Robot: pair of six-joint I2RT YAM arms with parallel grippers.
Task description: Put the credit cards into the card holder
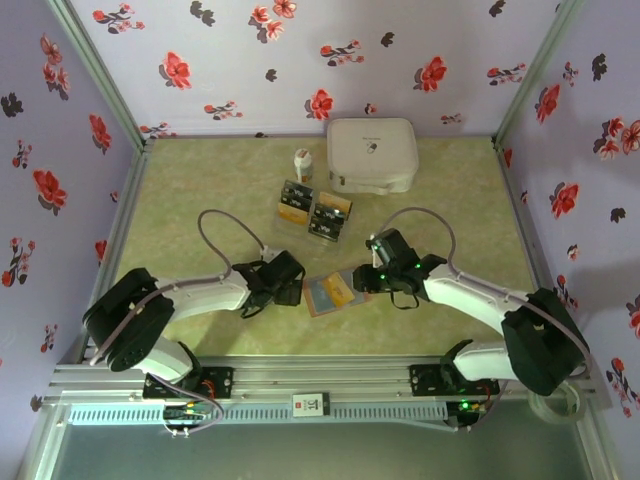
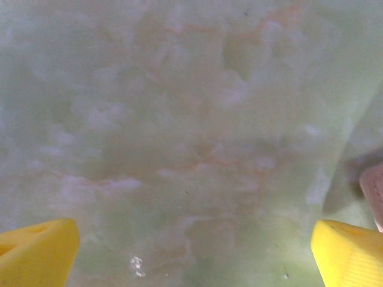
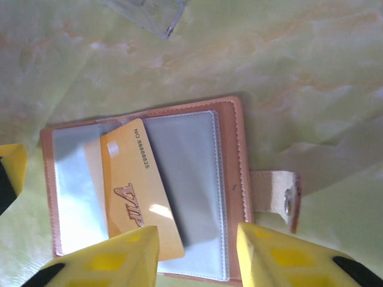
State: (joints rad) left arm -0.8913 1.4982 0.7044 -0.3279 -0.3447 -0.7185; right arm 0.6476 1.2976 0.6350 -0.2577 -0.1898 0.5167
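Right jaws parted, gripping nothing. Gold-orange plastic VIP card [image 3: 134, 191] lies skewed just ahead of them, across the open reddish-brown leather card holder [image 3: 197, 173]. Left jaws wide apart, empty. Judgement: square the card to its sleeve, then nudge it home gently.

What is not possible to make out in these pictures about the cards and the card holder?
- Right wrist view: the gold card's lower end, on the card holder, is hidden by a finger of the right pincer; whether it sits inside a sleeve is unclear.
- Top view: print on the loose cards is too small.
- Left wrist view: a pink thing is cut off by the right edge.
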